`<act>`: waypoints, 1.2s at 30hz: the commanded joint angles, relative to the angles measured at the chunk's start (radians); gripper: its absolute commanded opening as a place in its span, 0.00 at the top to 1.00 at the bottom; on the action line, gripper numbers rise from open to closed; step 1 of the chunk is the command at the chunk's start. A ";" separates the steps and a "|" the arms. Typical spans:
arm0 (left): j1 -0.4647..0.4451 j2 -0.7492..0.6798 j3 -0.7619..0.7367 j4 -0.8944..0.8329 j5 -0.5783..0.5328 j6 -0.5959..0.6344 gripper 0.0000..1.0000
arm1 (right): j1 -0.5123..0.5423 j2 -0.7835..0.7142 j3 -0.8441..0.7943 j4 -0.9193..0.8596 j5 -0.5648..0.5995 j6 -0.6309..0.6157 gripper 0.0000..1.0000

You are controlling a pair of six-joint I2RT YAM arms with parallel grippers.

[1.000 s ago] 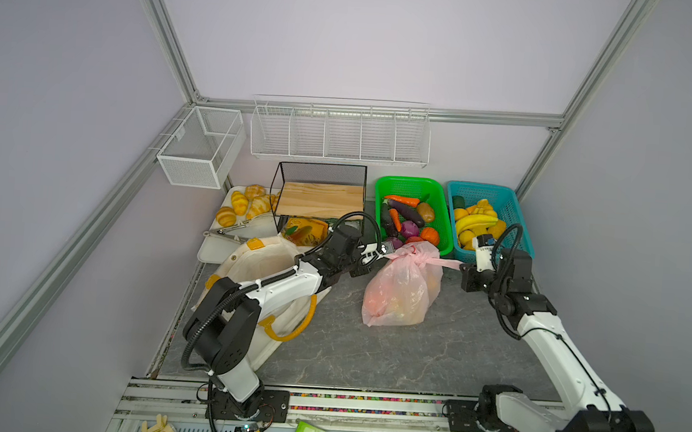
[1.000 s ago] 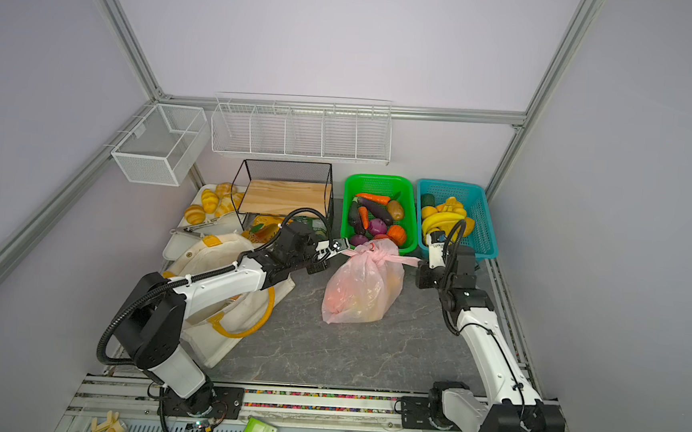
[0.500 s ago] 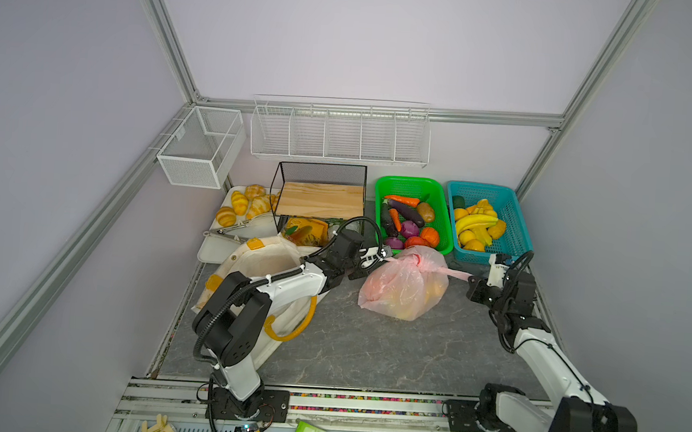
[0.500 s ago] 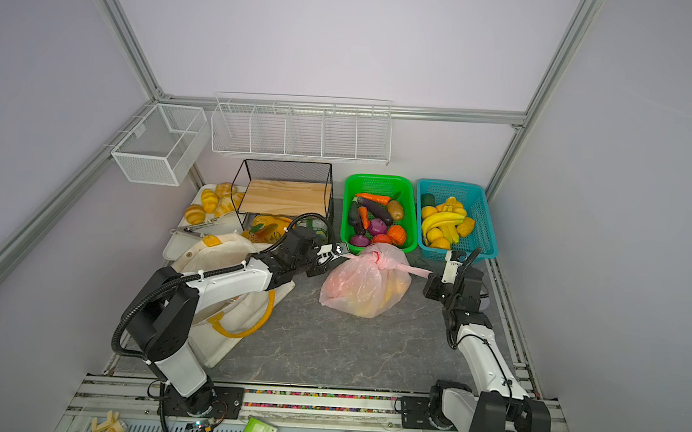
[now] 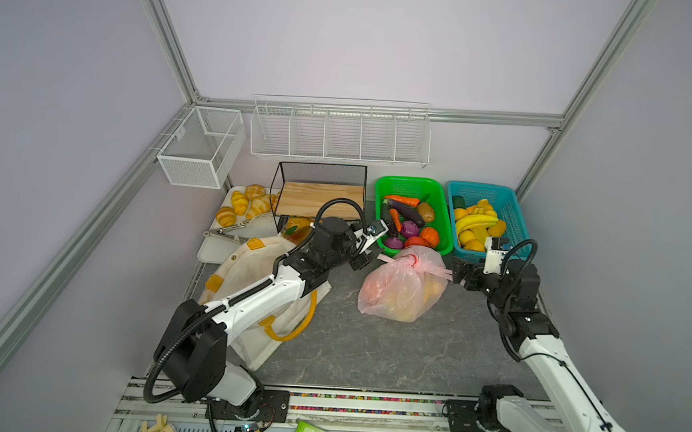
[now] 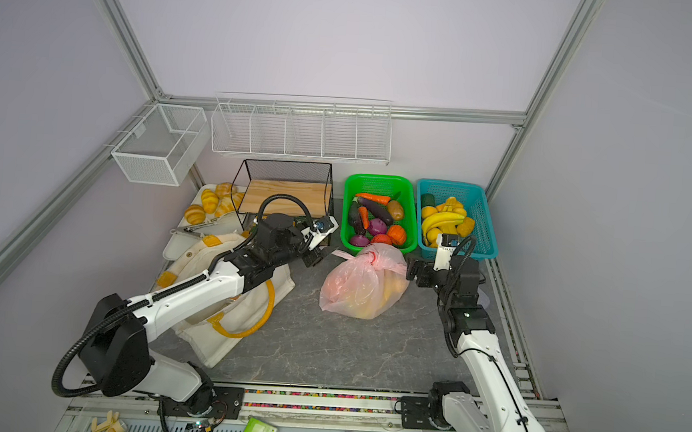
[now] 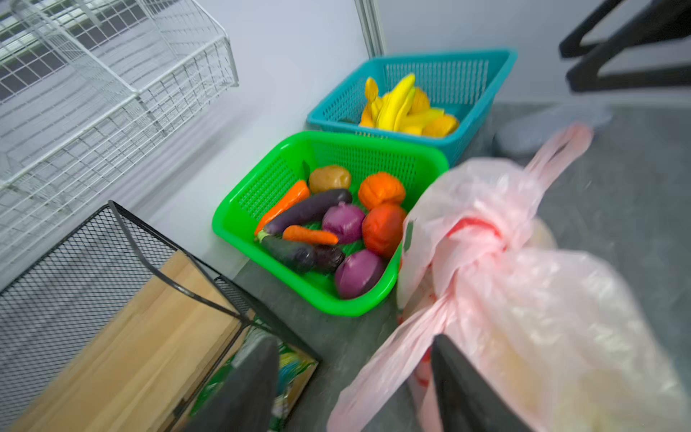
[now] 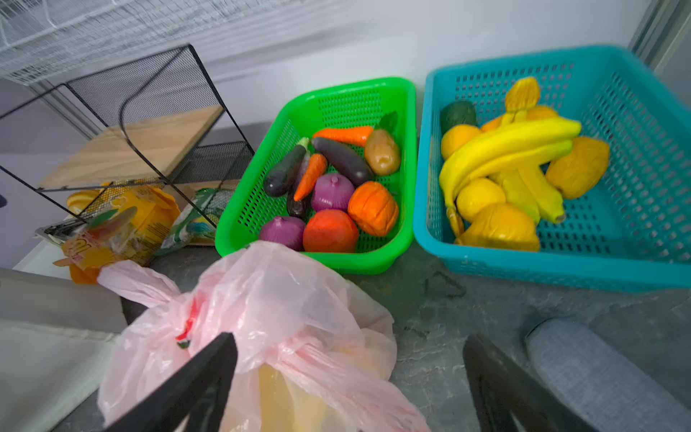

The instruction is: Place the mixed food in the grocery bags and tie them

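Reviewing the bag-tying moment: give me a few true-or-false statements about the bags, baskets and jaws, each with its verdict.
1. The pink plastic bag is knotted at its top. True.
2. The pink plastic bag sits inside the green basket. False: it rests on the table, just in front of that basket.
3. The right gripper has its jaws open. True.
4. The bananas lie in the green basket. False: they lie in the blue basket.
5. The left gripper is shut on the cream tote. False: its jaws are open beside the pink plastic bag.
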 commanded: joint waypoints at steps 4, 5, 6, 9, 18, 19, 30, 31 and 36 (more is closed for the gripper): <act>-0.128 0.051 0.054 0.050 0.048 -0.272 0.23 | 0.020 -0.037 0.081 -0.098 0.060 -0.058 0.08; -0.151 0.073 0.078 0.031 0.006 -0.270 0.22 | 0.020 -0.038 0.089 -0.105 0.073 -0.066 0.09; -0.165 0.088 0.098 0.006 -0.028 -0.266 0.21 | 0.021 -0.037 0.095 -0.112 0.074 -0.074 0.10; -0.179 0.101 0.147 -0.070 -0.174 -0.319 0.21 | 0.024 -0.038 0.110 -0.144 0.056 -0.085 0.12; -0.179 -0.209 0.152 -0.489 -0.451 -0.557 0.26 | 0.089 -0.046 0.093 -0.179 -0.008 -0.089 0.12; -0.180 -0.244 0.155 -0.575 -0.476 -0.579 0.26 | 0.125 -0.035 0.093 -0.179 -0.012 -0.088 0.12; -0.153 -0.424 0.081 -1.086 -0.584 -0.795 0.26 | 0.249 0.102 0.145 -0.182 -0.020 -0.106 0.12; -0.140 -0.412 0.070 -1.075 -0.554 -0.785 0.26 | 0.250 0.109 0.145 -0.180 -0.020 -0.101 0.12; -0.093 -0.331 0.050 -1.031 -0.611 -0.759 0.38 | 0.251 0.090 0.124 -0.158 -0.019 -0.078 0.11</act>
